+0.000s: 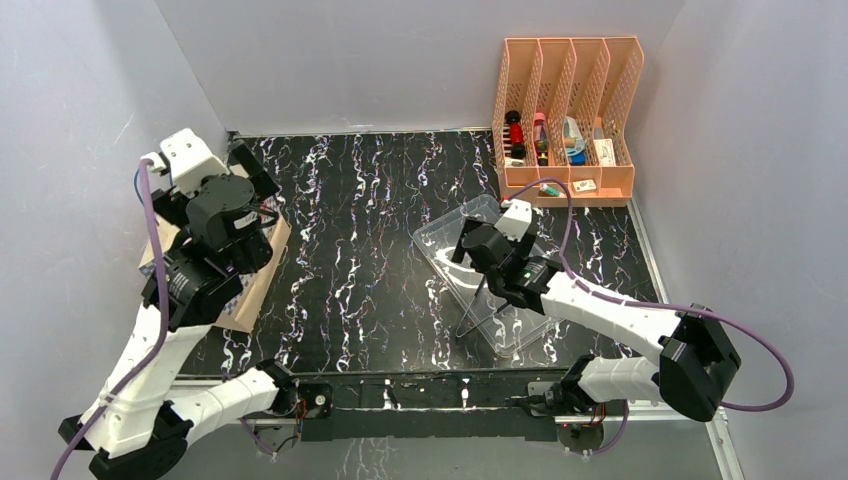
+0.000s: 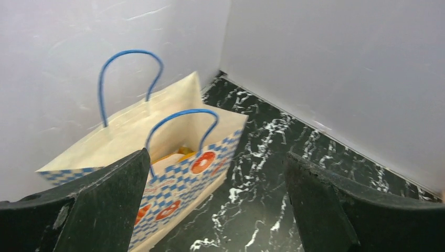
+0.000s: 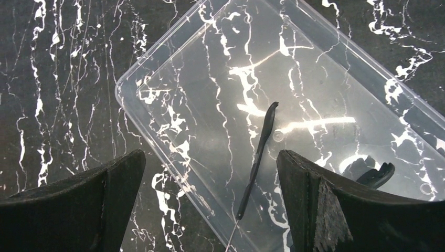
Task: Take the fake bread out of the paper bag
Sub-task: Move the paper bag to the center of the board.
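The paper bag (image 2: 173, 178) stands open against the left wall. It is tan with a blue-and-white checkered band, orange round logos and blue cord handles. A sliver of orange-yellow fake bread (image 2: 181, 153) shows inside its mouth; the rest is hidden. My left gripper (image 2: 218, 210) is open and empty, hovering high above the bag, apart from it. In the top view the left arm covers most of the bag (image 1: 268, 262). My right gripper (image 3: 210, 210) is open and empty above the clear plastic tray (image 3: 173, 63).
A pair of thin-framed glasses lies in the clear tray (image 1: 440, 240). An orange file organizer (image 1: 565, 110) holding small items stands at the back right. Grey walls close in the left, back and right sides.
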